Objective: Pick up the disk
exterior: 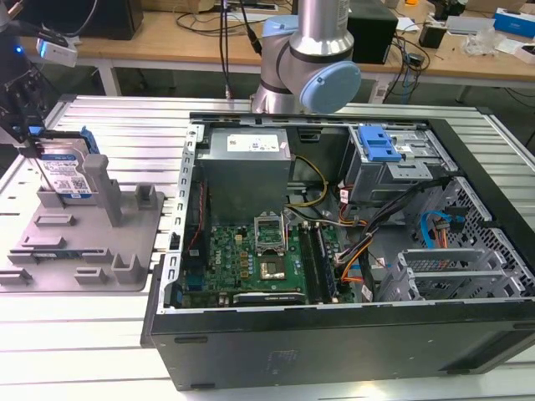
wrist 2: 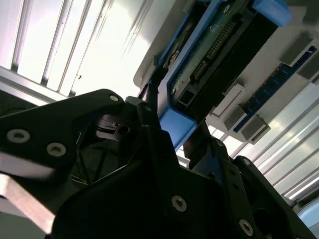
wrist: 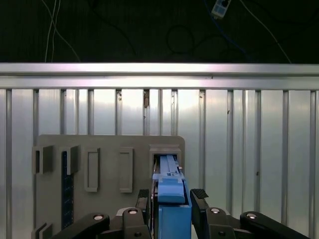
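Observation:
The disk [exterior: 64,174] stands on edge in the grey fixture [exterior: 92,251] at the exterior view's left, its white-and-blue label facing the camera and blue rails along its sides. My gripper [exterior: 33,138] comes down on its top edge from above. In the first wrist view the two dark fingers [wrist: 199,196] press against either side of the disk's blue rail [wrist: 172,191], over the fixture [wrist: 109,149]. The second wrist view shows the disk's circuit-board face [wrist 2: 219,45] and blue rail clamped at the gripper [wrist 2: 174,117].
An open computer case [exterior: 251,342] fills the middle and the exterior view's right, with a motherboard, cables and a blue-latched drive cage [exterior: 380,146]. The arm's base [exterior: 305,58] stands behind the case. Upright grey posts [exterior: 96,175] of the fixture flank the disk. Ribbed metal tabletop [exterior: 75,334] surrounds everything.

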`<action>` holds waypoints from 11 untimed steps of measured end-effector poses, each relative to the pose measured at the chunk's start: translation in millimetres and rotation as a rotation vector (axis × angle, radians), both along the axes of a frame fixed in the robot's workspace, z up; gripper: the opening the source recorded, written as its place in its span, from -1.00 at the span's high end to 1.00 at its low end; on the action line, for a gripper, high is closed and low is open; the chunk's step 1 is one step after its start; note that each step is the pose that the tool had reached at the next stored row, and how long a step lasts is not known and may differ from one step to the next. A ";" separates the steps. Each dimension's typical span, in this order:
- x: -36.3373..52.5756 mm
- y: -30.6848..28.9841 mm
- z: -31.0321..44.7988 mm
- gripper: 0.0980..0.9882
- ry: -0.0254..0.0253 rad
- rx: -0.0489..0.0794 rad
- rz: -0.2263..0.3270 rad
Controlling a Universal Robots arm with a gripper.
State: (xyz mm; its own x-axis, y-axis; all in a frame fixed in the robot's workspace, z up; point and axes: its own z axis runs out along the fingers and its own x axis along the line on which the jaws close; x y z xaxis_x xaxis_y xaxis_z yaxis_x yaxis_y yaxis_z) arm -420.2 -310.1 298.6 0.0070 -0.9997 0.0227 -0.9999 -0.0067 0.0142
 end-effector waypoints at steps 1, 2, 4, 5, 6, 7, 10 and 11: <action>0.1 -0.3 -0.1 0.20 -0.0001 0.000 -0.002; 0.2 -0.5 -0.1 0.20 -0.0001 0.001 -0.003; 0.3 -0.7 0.0 0.20 0.0000 0.002 -0.009; 0.4 -0.8 0.0 0.20 -0.0001 0.002 -0.011; 0.4 -0.9 0.0 0.20 0.0001 0.004 -0.016; 0.4 -1.2 0.0 0.20 0.0000 0.004 -0.018; 0.4 -1.3 0.0 0.20 0.0000 0.004 -0.019; 0.4 -1.3 0.0 0.20 0.0000 0.004 -0.019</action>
